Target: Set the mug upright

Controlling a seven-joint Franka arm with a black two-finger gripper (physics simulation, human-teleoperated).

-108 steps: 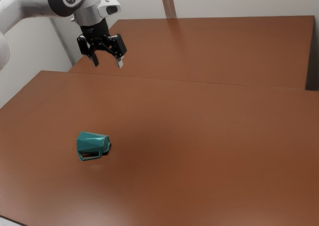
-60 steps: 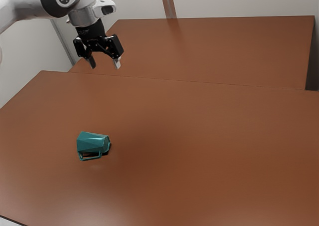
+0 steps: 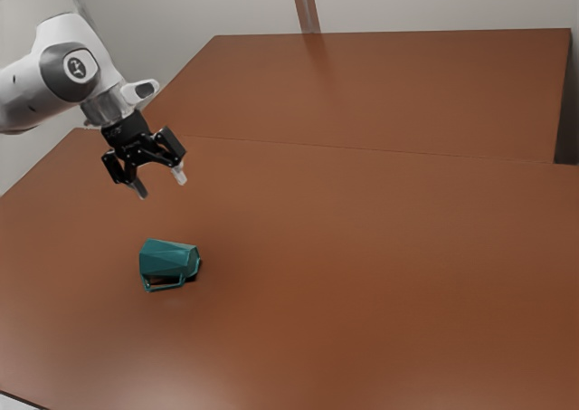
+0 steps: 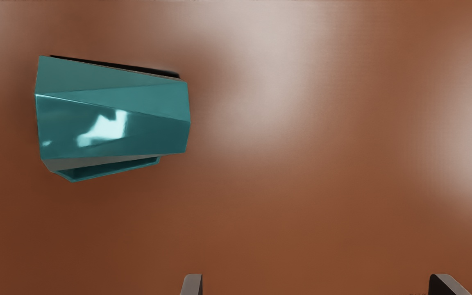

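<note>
The mug [image 3: 169, 260] lies on its side on the surface [image 3: 362, 292], its wider end toward the exterior view's left and its narrower end toward the exterior view's right. Its handle [image 4: 115, 174] runs along one flank, down low; which end is the mouth I cannot tell. The fingers [image 3: 181, 176] stand wide apart with nothing between them, above the mug and well apart from it. In the wrist view the mug sits off past one finger rather than centred on the gap. I take the step in hand to be the approach, with both grasping and righting ahead. The next move would be to shift across until the gap is over the mug, turn so that the fingers come down on opposite sides of its body, and lower without knocking the handle. Faceted, tapering walls could let it slip or roll if pinched off centre, so a firm hold near the middle seems best. After that it would want a small lift, a quarter turn to bring the base under, and a gentle set-down.
</note>
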